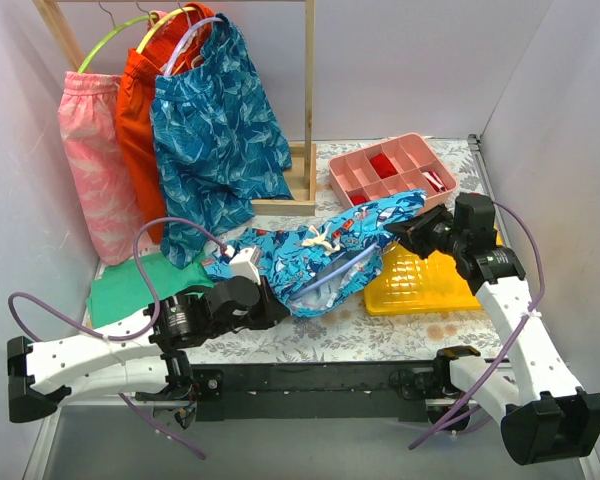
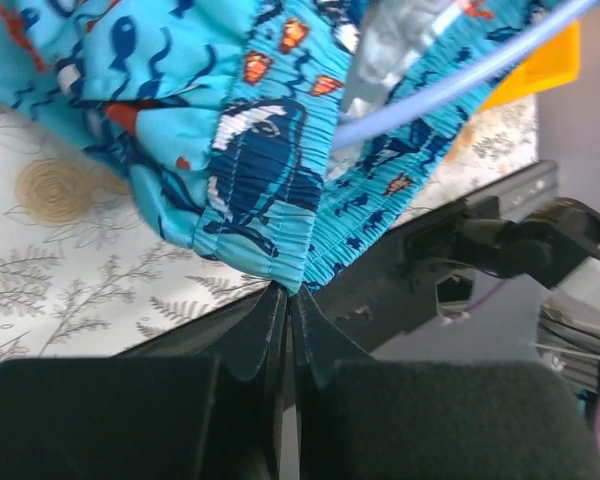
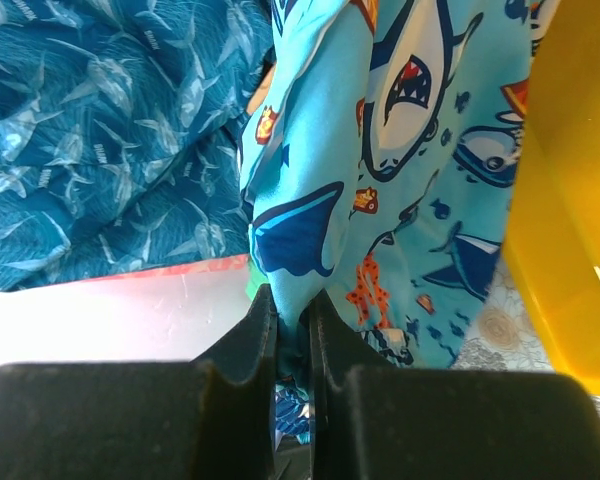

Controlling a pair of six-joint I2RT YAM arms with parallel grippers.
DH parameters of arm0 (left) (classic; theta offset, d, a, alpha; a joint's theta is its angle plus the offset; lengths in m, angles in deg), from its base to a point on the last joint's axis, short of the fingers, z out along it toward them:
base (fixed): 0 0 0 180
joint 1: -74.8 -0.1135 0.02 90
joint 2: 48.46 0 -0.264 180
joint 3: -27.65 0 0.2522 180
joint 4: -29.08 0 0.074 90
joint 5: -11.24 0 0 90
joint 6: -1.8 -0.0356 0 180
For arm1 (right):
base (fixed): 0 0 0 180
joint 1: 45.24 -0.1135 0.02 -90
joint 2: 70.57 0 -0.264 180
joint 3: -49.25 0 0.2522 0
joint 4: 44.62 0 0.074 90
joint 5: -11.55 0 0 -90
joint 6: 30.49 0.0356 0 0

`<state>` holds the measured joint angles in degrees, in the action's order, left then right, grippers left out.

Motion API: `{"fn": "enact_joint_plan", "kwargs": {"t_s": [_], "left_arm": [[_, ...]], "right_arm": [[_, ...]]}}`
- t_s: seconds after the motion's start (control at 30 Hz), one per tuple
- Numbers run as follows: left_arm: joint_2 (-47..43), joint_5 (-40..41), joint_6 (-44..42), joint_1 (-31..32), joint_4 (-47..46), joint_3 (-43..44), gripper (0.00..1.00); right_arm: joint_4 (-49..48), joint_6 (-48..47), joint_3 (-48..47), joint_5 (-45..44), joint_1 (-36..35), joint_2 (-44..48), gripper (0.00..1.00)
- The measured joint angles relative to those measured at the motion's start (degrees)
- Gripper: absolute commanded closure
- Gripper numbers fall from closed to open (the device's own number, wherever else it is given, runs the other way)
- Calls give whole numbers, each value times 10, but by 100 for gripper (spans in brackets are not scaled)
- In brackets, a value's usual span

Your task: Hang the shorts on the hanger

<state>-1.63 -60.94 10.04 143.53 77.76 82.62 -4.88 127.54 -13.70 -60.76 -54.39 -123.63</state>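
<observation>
The shark-print shorts (image 1: 325,248) stretch between both arms, well above the table (image 1: 380,335). The left gripper (image 2: 290,303) pinches them at the waist, the right gripper (image 3: 292,305) pinches a fabric fold. The pale hanger (image 2: 460,78) lies inside.

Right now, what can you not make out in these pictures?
- Top view: the bright blue shark-print swim shorts hide most of the thin pale blue plastic hanger, hook included.
- Left wrist view: the hanger runs off the top edge.
- Right wrist view: no hanger shows behind the shorts.
- Top view: contents of the pink plastic compartment tray are too small.
</observation>
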Motion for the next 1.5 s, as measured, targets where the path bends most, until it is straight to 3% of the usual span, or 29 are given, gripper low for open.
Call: {"fn": "enact_joint_plan", "kwargs": {"t_s": [0.37,0.63,0.77,1.0,1.1,1.13,1.2,1.3,1.37,1.5], "left_arm": [[92,-40,-57,-2,-2,204,100],[193,-65,-146,-74,20,336,100],[219,-68,-183,-83,31,333,94],[209,-82,-231,-111,32,240,90],[216,-86,-246,-117,21,205,84],[221,-88,-251,-117,16,198,79],[234,-97,-261,-118,0,188,59],[249,-120,-276,-119,-23,179,49],[251,-139,-283,-119,-39,173,48],[249,-183,-288,-121,-71,173,70]], "right_arm": [[2,47,-93,-47,-91,-38,99],[18,59,-168,-75,-126,-62,99],[10,60,-143,-83,-125,-68,99],[-41,83,-27,-51,-127,-108,99],[-54,84,-5,-38,-132,-136,99],[-57,83,1,-35,-133,-144,99],[-68,83,12,-28,-134,-152,99],[-80,83,21,-15,-135,-157,99],[-82,83,22,-10,-135,-162,99],[-96,84,22,0,-135,-174,99]]}}
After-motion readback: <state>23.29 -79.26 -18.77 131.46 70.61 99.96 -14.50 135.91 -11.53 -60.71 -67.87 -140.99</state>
